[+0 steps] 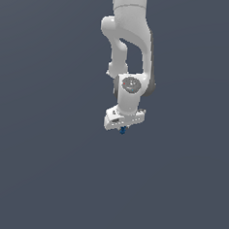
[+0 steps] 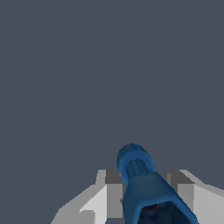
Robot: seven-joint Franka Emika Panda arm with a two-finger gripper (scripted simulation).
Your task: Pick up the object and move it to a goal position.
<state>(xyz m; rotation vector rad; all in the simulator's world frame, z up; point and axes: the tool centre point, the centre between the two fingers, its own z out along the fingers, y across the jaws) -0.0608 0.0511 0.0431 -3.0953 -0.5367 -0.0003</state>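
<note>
The white arm hangs down in the middle of the exterior view. Its gripper [image 1: 122, 130] is shut on the tiny bright-blue object [image 1: 122, 131], of which only a small tip shows under the white hand. In the wrist view the blue object [image 2: 144, 183] is large and close, a knobbly elongated piece held between the two grey fingers [image 2: 113, 192], its rounded end sticking out past the gripper [image 2: 146, 186]. The frames show only plain grey behind the gripper, so its height above any surface is not shown.
Only a plain dark grey-blue background shows in both views. No goal marker, edge or other thing is in view.
</note>
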